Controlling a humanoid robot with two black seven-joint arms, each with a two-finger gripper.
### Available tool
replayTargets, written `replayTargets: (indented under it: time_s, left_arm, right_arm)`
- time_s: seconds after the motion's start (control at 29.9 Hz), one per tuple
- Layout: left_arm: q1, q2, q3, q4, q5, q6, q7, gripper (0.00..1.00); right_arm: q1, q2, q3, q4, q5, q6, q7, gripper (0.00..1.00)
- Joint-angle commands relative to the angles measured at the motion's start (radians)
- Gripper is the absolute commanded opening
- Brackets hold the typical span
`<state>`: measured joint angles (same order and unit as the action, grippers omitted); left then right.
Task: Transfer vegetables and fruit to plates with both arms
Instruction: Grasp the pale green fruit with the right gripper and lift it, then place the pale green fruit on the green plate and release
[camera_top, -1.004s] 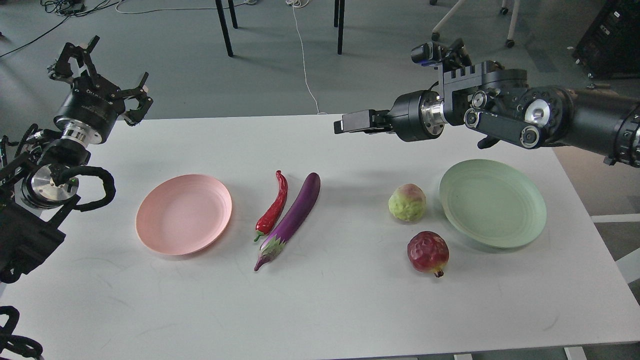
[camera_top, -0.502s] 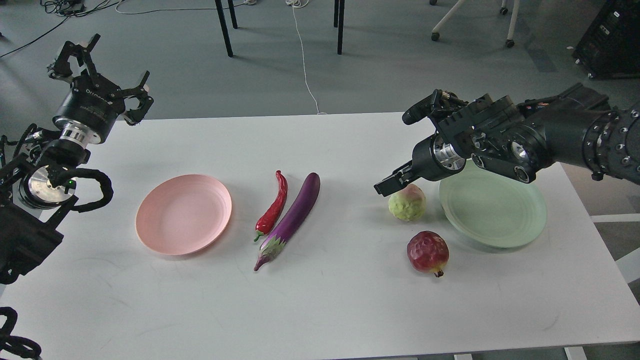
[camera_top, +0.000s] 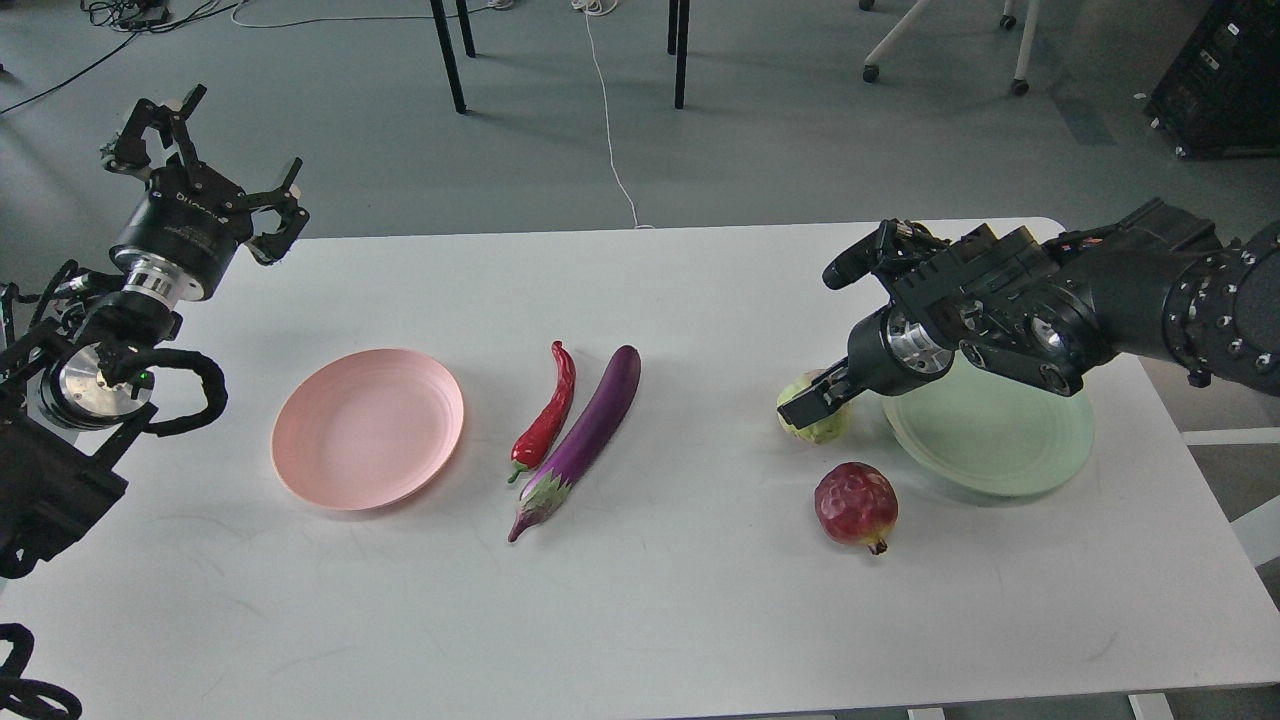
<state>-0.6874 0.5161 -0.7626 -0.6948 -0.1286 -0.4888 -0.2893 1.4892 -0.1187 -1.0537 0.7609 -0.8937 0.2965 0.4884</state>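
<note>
You see the white table under both arms. The mint plate lies just behind and under your right wrist, the pink plate well below and inward of the left gripper, whose claws are spread wide over the table's far corner. The eggplant and chili lie side by side between the grippers. The right gripper sits on the yellow-green fruit; you cannot tell whether it grips. The red fruit rests just nearer you.
</note>
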Motion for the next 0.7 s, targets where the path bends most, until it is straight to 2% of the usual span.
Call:
replayTargets:
  time_s: [0.0,0.2,0.33,0.47,0.67]
  left_arm:
    - [0.000,0.004,0.000,0.000,0.001,0.000,0.001,0.98]
    - [0.000,0.002,-0.001,0.000,0.000,0.000,-0.001,0.98]
    - [-0.001,0.005,-0.004,0.000,0.000,0.000,-0.001,0.98]
    - [-0.001,0.010,-0.004,0.000,0.000,0.000,-0.001,0.98]
    - [0.000,0.010,-0.007,0.000,0.000,0.000,-0.002,0.98]
  right_arm:
    - [-0.007,-0.010,0.001,0.009,0.002,-0.031,0.000,0.75]
    - [0.022,-0.013,0.006,0.017,-0.001,-0.046,0.000,0.62]
    - [0.098,-0.062,0.012,0.028,0.007,-0.048,0.000,0.61]
    - [0.149,-0.163,0.004,0.066,-0.010,-0.045,-0.001,0.61]
    - [0.082,-0.321,0.015,0.057,-0.067,-0.054,-0.001,0.62]
